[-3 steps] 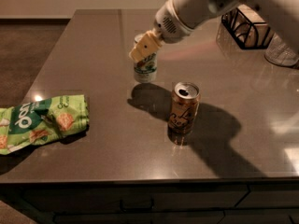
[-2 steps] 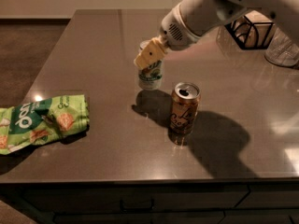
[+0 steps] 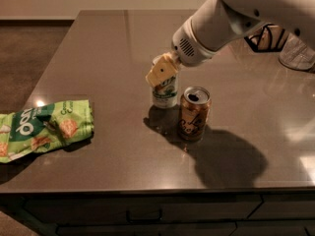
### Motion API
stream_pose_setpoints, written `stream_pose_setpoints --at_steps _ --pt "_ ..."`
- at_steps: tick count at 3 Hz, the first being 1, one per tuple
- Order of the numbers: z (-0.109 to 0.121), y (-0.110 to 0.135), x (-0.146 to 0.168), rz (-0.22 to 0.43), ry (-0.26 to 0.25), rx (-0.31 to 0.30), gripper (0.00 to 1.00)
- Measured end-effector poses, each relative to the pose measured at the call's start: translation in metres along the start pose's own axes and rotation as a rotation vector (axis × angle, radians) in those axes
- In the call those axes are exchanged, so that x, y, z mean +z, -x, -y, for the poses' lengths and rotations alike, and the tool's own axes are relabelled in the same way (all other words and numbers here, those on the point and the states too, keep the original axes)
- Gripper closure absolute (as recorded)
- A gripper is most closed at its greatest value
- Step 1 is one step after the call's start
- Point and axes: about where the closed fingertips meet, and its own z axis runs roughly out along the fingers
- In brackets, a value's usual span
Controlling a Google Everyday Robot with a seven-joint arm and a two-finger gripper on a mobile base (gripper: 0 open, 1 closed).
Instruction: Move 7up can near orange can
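Note:
The 7up can, white and green, stands upright on the dark countertop, just left of the orange can, nearly touching it. The orange can is orange-brown with dark cursive lettering and an opened silver top. My gripper, with cream-coloured fingers, reaches down from the upper right on a white arm and is opening at the top of the 7up can, hiding its lid.
A green snack bag lies near the counter's front left edge. A black wire holder and a clear object stand at the far right. Drawers run below the counter front.
My gripper has carried the 7up can toward the front and right, from well behind the orange can to right beside it, down on the counter.

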Motion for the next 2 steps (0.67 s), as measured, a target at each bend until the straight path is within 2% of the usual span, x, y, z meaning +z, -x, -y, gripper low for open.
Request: stream_pose_setpoints --at_steps 2 --pt "0.0003 -0.0252 0.0083 -0.053 -0.026 0.05 0.37"
